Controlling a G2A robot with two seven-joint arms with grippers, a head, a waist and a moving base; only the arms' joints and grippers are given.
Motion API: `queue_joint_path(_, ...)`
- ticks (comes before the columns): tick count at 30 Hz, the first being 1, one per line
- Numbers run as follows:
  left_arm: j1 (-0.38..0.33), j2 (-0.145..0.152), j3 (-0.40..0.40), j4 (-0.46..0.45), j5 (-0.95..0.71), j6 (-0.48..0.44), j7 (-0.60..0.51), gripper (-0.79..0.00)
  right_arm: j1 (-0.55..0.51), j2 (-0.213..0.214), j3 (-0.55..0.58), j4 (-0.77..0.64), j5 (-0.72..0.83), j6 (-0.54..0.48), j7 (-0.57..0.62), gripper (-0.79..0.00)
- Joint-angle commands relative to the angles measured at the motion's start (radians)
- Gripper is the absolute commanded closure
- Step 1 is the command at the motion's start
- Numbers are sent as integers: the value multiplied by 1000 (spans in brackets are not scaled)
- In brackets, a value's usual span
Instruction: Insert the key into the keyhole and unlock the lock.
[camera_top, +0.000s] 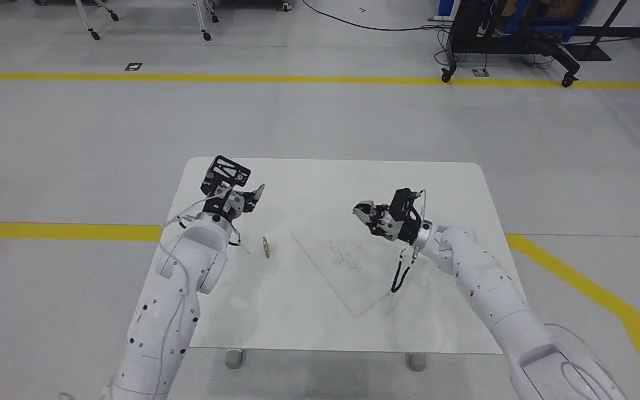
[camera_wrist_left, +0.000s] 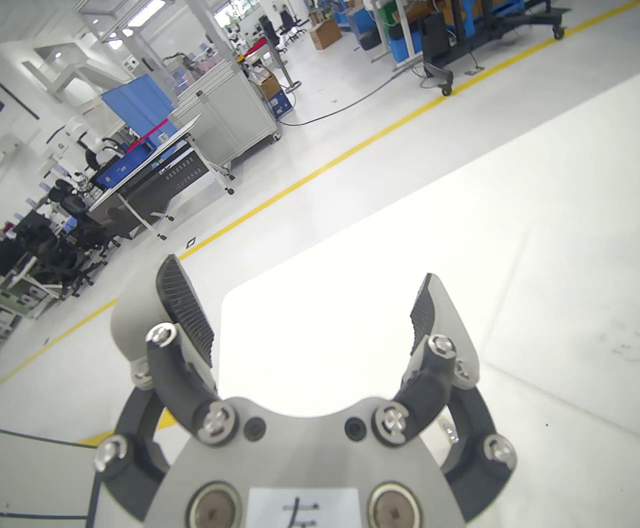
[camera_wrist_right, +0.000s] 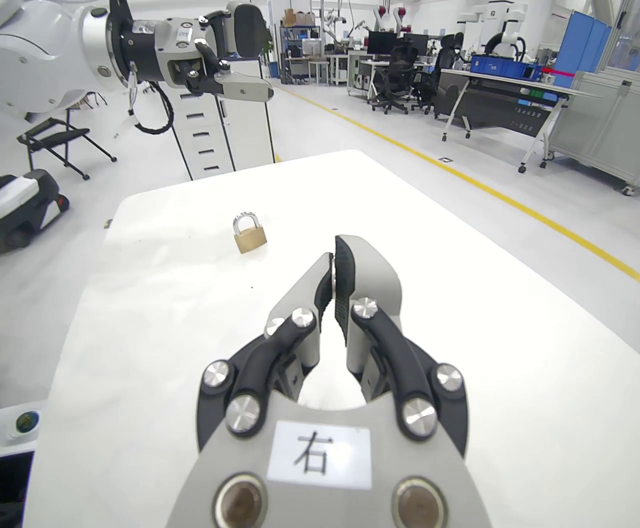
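A small brass padlock (camera_wrist_right: 248, 234) with a silver shackle stands on the white table (camera_top: 450, 190), left of its middle; the top view shows the padlock (camera_top: 266, 246) as a small speck. My right gripper (camera_wrist_right: 334, 260) hovers above the table's middle, shut, with a thin silvery edge of the key (camera_wrist_right: 331, 272) pinched between its pads. The padlock lies ahead of it, some way off. My left gripper (camera_wrist_left: 305, 305) is open and holds nothing, raised over the table's far left corner. The top view has the left gripper (camera_top: 245, 195) beyond the padlock and the right gripper (camera_top: 362, 212) to the padlock's right.
A faint scuffed rectangular sheet (camera_top: 350, 265) lies flat on the table's middle. A black cable (camera_top: 400, 275) loops down from my right wrist. The table's left edge and far corner are close to the left gripper. Desks and carts stand far off on the floor.
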Motion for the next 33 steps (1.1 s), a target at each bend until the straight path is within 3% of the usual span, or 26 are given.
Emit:
queue_joint_path(1, -3, -1, 17, 8, 3, 1, 1, -785, 0, 0, -1, 0, -2, 5, 2, 0)
queue_joint_path(10, -3, -1, 17, 8, 3, 1, 1, -785, -3, -1, -1, -3, 4, 5, 1, 0)
queue_joint_path(12, -3, -1, 17, 8, 3, 1, 1, -785, -24, -5, 1, -21, 76, -30, -12, 0)
queue_joint_path(15, -3, -1, 17, 8, 3, 1, 1, -785, -31, -15, 5, 3, 242, -113, 4, 0)
queue_joint_path(18, -3, -1, 17, 8, 3, 1, 1, -785, -47, -30, -44, -4, 536, -113, 48, 0)
queue_joint_path(25, -3, -1, 17, 8, 3, 1, 1, -785, -38, -1, -105, -55, 1219, -113, 460, 0)
queue_joint_path(33, 0, -1, 12, 4, -7, 10, 8, -785, -38, -1, -105, -55, 1219, -113, 460, 0)
